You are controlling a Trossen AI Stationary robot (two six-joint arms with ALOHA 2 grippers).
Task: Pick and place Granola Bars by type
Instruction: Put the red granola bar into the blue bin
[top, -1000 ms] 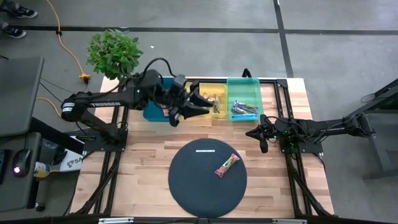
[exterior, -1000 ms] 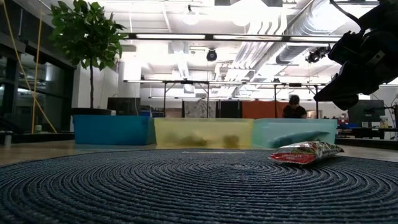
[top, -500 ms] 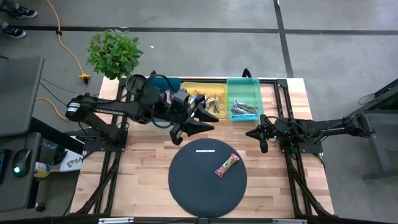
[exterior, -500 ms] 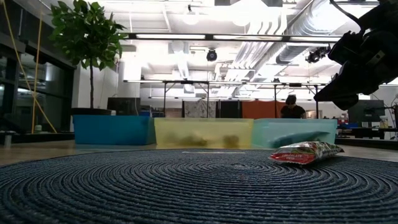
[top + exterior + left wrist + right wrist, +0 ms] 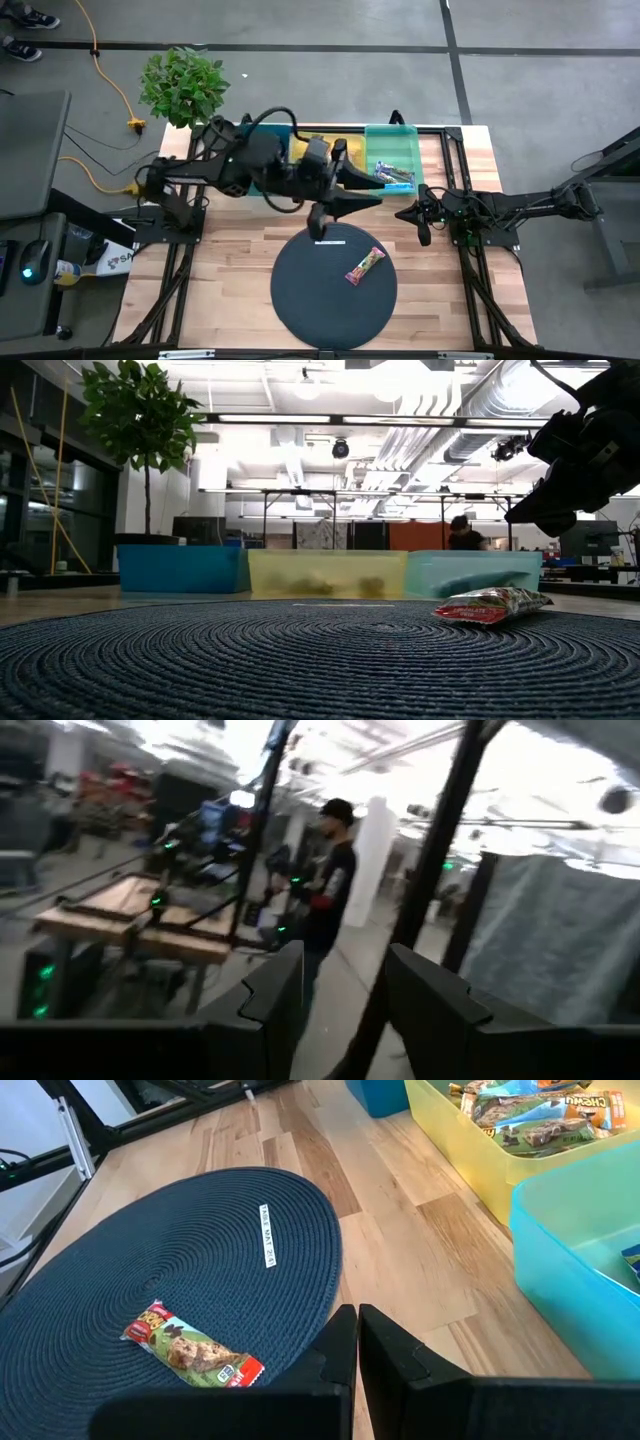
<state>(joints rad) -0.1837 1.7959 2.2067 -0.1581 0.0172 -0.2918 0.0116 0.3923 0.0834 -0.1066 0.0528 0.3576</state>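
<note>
Left gripper, jaws apart and empty at frame centre, should be lowered squarely over red-wrapped granola bar on mat, lower centre.

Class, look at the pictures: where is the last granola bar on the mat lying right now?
In the high view, the granola bar lies alone on the mat's right half, apart from both grippers.

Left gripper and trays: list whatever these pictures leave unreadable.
- Left gripper: the left wrist view shows nothing between its fingers.
- Blue tray: the left arm covers it in the high view, and its wall hides its contents in the low view.
- Yellow tray: partly under the arm from above, cut by the right wrist view's edge.
- Bar on the mat: lettering too small from above.
</note>
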